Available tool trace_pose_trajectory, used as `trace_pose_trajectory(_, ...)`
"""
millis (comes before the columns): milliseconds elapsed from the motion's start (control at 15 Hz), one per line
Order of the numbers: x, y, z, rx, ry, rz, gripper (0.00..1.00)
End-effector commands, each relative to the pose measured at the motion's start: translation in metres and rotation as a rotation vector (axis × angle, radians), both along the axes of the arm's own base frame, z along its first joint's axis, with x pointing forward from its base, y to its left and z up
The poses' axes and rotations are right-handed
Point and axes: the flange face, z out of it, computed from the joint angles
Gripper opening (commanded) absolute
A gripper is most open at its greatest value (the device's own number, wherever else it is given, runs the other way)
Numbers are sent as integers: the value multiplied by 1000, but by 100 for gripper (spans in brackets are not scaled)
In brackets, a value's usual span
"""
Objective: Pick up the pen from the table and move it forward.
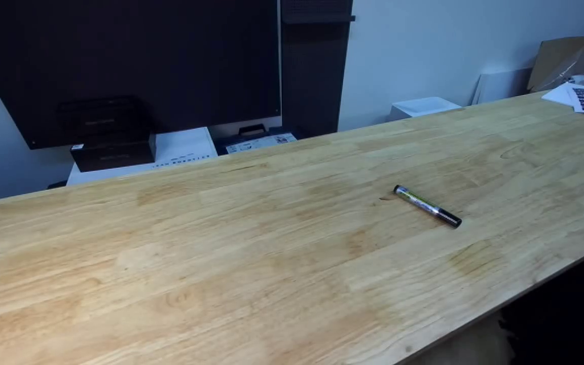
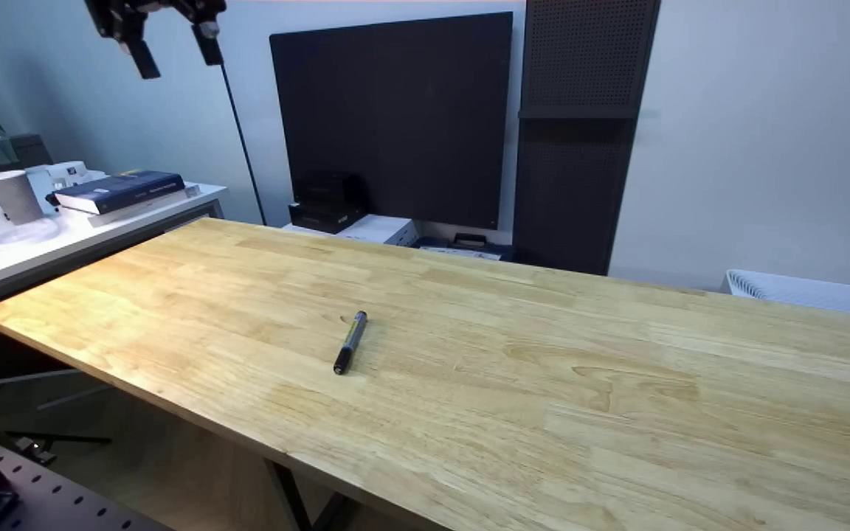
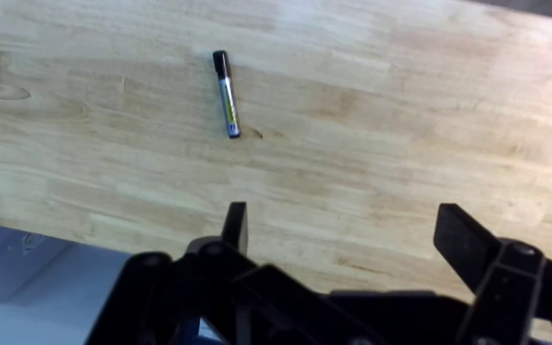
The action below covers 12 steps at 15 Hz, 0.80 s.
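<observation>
Hanging high in the air, the gripper [image 2: 180, 66] has its two fingers [image 2: 208, 46] spread wide with nothing between them. Down below is the big table [image 3: 376, 158], and the pen [image 3: 226, 94] lies flat on it, well away from the fingers, with its black cap [image 3: 221, 64] pointing away from the big black board [image 2: 395, 125].

I think this is the reaching part, and the picking up is not done yet. Next it should go over the pen, come down slowly, pinch it across its thin middle, and lift. In the wrist view the fingers are side by side and the pen runs nearly up and down, so I guess it needs just a small turn.

The top of the gripper is cut off in an exterior view, and in the wrist view the gripper hides part of the table. The writing [image 1: 421, 202] on the pen is too small to read. From here I can't tell which way is forward.
</observation>
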Motion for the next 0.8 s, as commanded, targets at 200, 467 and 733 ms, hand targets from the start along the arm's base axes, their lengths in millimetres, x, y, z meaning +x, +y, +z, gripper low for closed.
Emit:
trace_pose_trajectory(200, 58, -94, -77, 23, -104, -68, 100)
trace_pose_trajectory(467, 80, -150, -142, 43, -13, -72, 100)
trace_pose_trajectory(733, 96, -164, -192, 47, 99, -39, 100)
